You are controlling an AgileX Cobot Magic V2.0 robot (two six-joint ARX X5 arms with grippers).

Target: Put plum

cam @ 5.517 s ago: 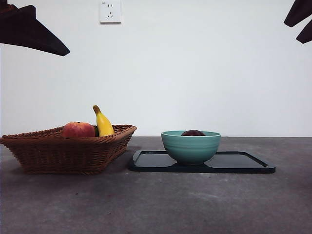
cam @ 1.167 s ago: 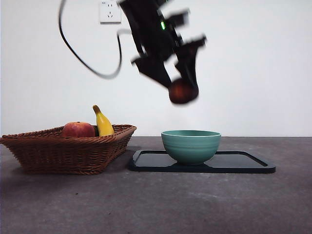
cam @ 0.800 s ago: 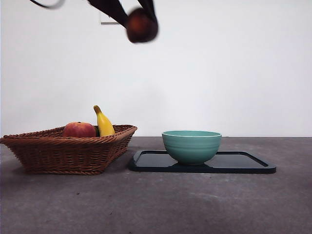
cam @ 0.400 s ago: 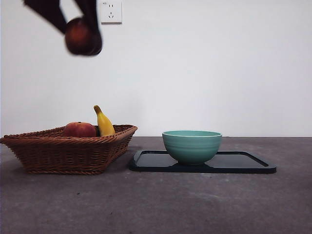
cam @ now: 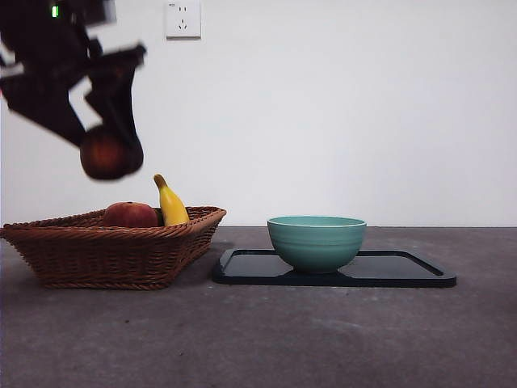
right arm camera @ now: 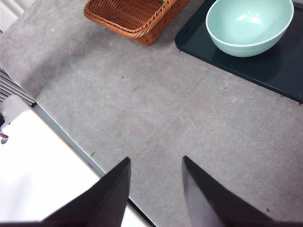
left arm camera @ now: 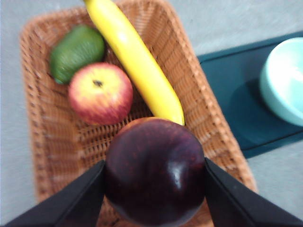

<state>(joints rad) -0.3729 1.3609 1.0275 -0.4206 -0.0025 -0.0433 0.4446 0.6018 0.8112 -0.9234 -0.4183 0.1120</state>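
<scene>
Here, in the front view, the left end effector hangs above the near-left part of the wicker basket, pinching the plum clear of everything below. A red apple and a banana show over the basket rim; beside the basket a teal bowl stands on a dark tray on the grey worktop.

In the left wrist view, the two jaws press on opposite flanks of the plum, at about its widest girth. Below it lie the apple, the banana and a green avocado-like fruit, with open weave nearest the plum. The skin is glossy and smooth, so it likely slips under a light squeeze; it looks firm yet bruisable and moderately heavy. A hold across the middle suits it best.

In the right wrist view, the right end effector waits with its jaws spread over bare worktop, well apart from the basket and the bowl.
</scene>
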